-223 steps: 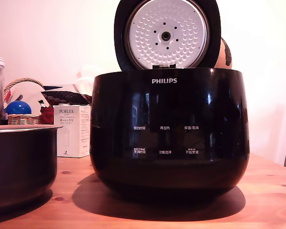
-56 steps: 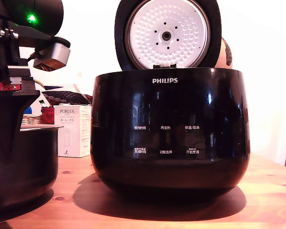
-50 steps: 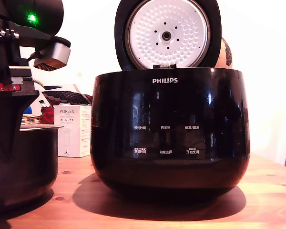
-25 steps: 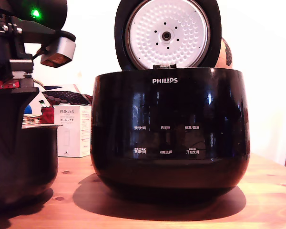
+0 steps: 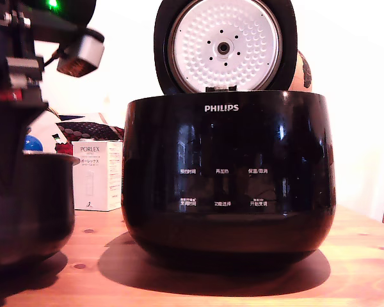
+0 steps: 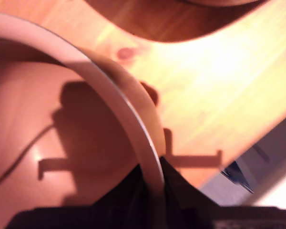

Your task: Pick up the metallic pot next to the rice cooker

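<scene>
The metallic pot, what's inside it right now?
The wrist view shows the metallic pot holding only shadow on a bare inner wall, with one finger of the gripper inside the rim. The part below the gripper is covered.

A white PORLEX box (image 5: 97, 176) stands on the wooden table (image 5: 358, 249)

Rice cooker (image 5: 227, 173) centre frame on table (image 5: 256, 288); metallic pot (image 5: 29, 204) lower left beside it; box (image 5: 97, 176) behind, between them.
</scene>
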Action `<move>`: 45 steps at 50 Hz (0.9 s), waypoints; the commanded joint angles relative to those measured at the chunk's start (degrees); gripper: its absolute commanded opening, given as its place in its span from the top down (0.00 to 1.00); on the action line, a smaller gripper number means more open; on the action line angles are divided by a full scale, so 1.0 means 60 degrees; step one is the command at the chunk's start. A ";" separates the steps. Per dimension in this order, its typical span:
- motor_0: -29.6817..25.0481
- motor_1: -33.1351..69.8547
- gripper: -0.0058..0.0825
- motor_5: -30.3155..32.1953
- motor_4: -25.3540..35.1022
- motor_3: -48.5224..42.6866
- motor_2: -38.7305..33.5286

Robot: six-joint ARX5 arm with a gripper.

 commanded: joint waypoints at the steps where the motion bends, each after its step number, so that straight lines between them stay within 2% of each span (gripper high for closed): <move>1: -0.0091 0.0015 0.96 0.0044 -0.0171 -0.0051 0.0488; 10: -0.0091 0.0015 0.96 0.0182 -0.0466 -0.0608 0.1151; 25: -0.0117 0.0015 0.96 0.0670 -0.1577 -0.1829 0.2703; 45: -0.0688 0.0015 0.96 0.1789 -0.1781 -0.2382 0.5162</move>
